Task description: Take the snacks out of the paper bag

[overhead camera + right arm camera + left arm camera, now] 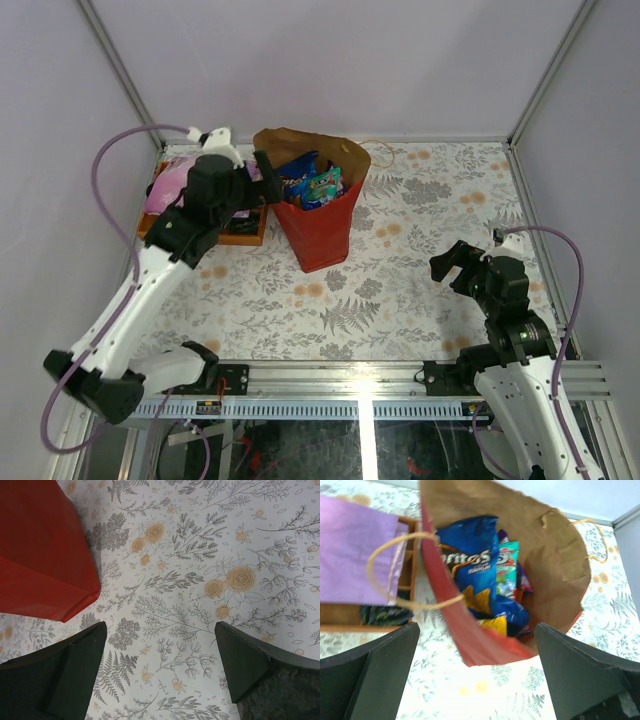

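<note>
The red paper bag (322, 228) stands upright at the back centre of the table, its brown inside open to view. In the left wrist view the bag (470, 640) holds the blue Doritos bag (472, 562), a green packet (506, 567), a purple packet (522, 580) and an orange-yellow one (495, 626). My left gripper (262, 178) is open, above and just left of the bag's mouth; it shows in the left wrist view (476, 672). My right gripper (455, 265) is open and empty over the table right of the bag; the right wrist view (160, 667) shows the bag's corner (40, 555).
An orange compartment tray (245, 232) sits left of the bag with a pink-purple pouch (170, 185) in it; in the left wrist view the pouch (355, 550) lies over the tray (412, 555). The bag's cord handle (385, 570) loops toward the tray. Enclosure walls stand behind and at both sides.
</note>
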Available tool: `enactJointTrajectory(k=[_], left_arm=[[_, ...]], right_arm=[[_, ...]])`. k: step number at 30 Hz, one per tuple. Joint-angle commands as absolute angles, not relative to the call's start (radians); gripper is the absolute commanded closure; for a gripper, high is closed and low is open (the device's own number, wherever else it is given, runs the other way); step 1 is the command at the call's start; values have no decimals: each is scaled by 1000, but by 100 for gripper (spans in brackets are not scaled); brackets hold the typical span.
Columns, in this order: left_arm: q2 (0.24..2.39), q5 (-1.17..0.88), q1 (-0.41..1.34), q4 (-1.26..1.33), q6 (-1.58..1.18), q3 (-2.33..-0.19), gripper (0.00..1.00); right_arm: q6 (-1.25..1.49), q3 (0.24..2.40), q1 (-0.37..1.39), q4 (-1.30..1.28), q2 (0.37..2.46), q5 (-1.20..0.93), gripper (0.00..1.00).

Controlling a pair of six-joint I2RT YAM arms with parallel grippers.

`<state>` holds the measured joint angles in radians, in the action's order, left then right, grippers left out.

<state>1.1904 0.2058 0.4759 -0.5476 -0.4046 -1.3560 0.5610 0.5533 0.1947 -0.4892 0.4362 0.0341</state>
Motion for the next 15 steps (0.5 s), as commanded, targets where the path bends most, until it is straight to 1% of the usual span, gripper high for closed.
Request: enactJointTrajectory(k=[1, 9, 12, 15], left_arm=[[1028, 349, 473, -561, -493, -1245, 0], [796, 523, 472, -715, -609, -1129, 0], [743, 561, 471, -749, -684, -1040, 1], [734, 573, 464, -760, -770, -931, 0]], right_arm=[[567, 564, 197, -462, 417, 60, 3], [562, 562, 197, -459, 428, 54, 2], [572, 550, 196, -452, 418, 51, 2], [576, 549, 198, -454, 417, 46, 2]])
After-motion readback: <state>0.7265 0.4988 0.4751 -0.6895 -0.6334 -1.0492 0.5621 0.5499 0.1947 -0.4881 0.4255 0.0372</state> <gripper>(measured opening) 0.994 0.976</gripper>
